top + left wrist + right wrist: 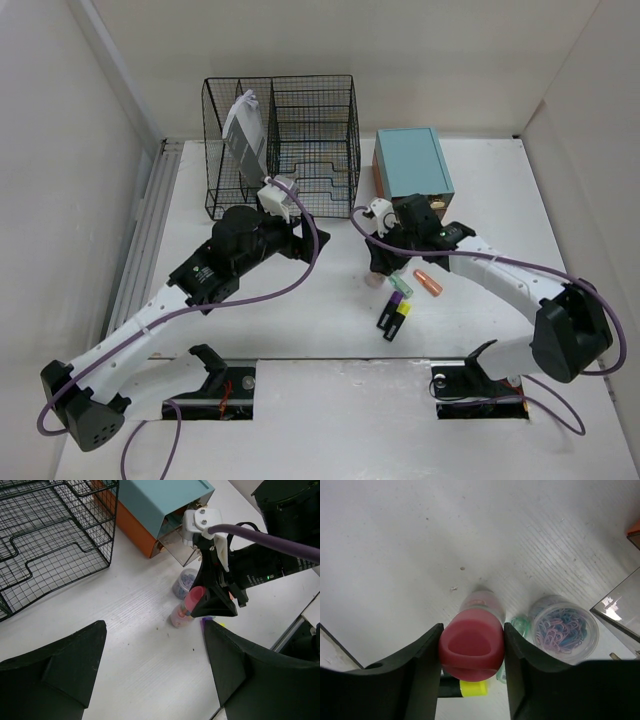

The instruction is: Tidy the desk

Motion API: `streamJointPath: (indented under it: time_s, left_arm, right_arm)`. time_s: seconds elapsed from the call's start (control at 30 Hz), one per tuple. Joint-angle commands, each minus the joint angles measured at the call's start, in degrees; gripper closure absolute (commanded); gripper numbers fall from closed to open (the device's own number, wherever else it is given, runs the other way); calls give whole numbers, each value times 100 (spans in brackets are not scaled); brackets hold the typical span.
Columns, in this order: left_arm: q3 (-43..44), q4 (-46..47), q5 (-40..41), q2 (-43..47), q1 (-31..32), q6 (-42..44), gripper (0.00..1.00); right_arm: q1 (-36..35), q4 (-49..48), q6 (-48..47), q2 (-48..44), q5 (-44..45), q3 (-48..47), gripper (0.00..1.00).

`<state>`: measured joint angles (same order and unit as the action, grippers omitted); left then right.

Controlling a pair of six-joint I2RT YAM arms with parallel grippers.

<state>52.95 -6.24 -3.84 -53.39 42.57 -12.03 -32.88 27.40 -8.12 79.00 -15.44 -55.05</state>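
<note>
Top view, table: the matte-white table (300, 330) fills the floor of a booth with plain pale walls (60, 150). A grey ribbed rail (148, 235) runs along its left edge, and two cut-outs (212, 392) sit at the near edge by the arm bases.
Top view, far side: a black wire rack (300, 130) and a teal box (412, 160) stand side by side near the back wall.
Left wrist, left gripper (154, 630): released, fingers wide apart over bare surface.
Left wrist, surface: white with fine grain lines and a few dark specks. A pink-capped tube (180, 616) and a tub of paper clips (184, 582) rest near the box.
Right wrist, right gripper (472, 627): grasping the tube's pink cap, a finger against each side.
Right wrist, surface: the tub sits just beside the tube.
</note>
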Motion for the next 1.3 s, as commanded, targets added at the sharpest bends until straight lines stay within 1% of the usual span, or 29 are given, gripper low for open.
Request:
streamJointPath:
  time_s: [0.0, 0.1, 0.13, 0.23, 0.3, 0.33, 0.43, 0.47, 0.57, 0.67, 0.73, 0.83, 0.97, 1.17, 1.27]
  left_arm:
    - [-13, 246, 75, 153, 15, 69, 24]
    - [-65, 246, 76, 206, 15, 69, 24]
    - [-65, 246, 76, 206, 15, 69, 24]
    - [-65, 246, 76, 206, 15, 69, 24]
    - [-65, 246, 76, 206, 15, 69, 24]
    - [-65, 246, 76, 206, 15, 69, 24]
    - [-65, 246, 76, 206, 15, 69, 24]
    - [-65, 246, 76, 206, 15, 69, 24]
    - [-65, 246, 129, 206, 15, 69, 24]
    - [-65, 246, 181, 206, 15, 69, 24]
    - [-65, 246, 181, 206, 15, 69, 24]
    - [-65, 246, 181, 206, 15, 69, 24]
    - [-65, 246, 181, 206, 15, 122, 24]
    - [-65, 246, 181, 206, 15, 122, 24]
    - [-65, 246, 181, 206, 15, 122, 24]
  right_arm:
    - [-69, -217, -5, -121, 164, -279, 59]
    - [-69, -217, -5, -175, 226, -279, 73]
    - [-69, -217, -58, -244, 226, -279, 82]
    - [-69, -77, -260, -367, 77, -523, 94]
    - [-69, -24, -374, -516, -352, -795, 99]
    - [-69, -24, -444, -517, -354, -893, 99]
    - [71, 29, -533, -579, -836, -1279, 100]
    - [141, 29, -533, -579, -1125, -1350, 100]
    - [396, -129, -533, -693, -1303, -1517, 100]
    - [660, -585, -331, -824, -980, -1466, 100]
    - [835, -979, -260, -1000, -481, -1316, 100]
    - [1020, -1324, -260, -1177, -14, -1122, 100]
    - [1310, -1684, -208, -1308, 286, -990, 100]
    - [1381, -1755, -375, -1308, 805, -815, 100]
    - [1381, -1493, -698, -1308, 859, -744, 100]
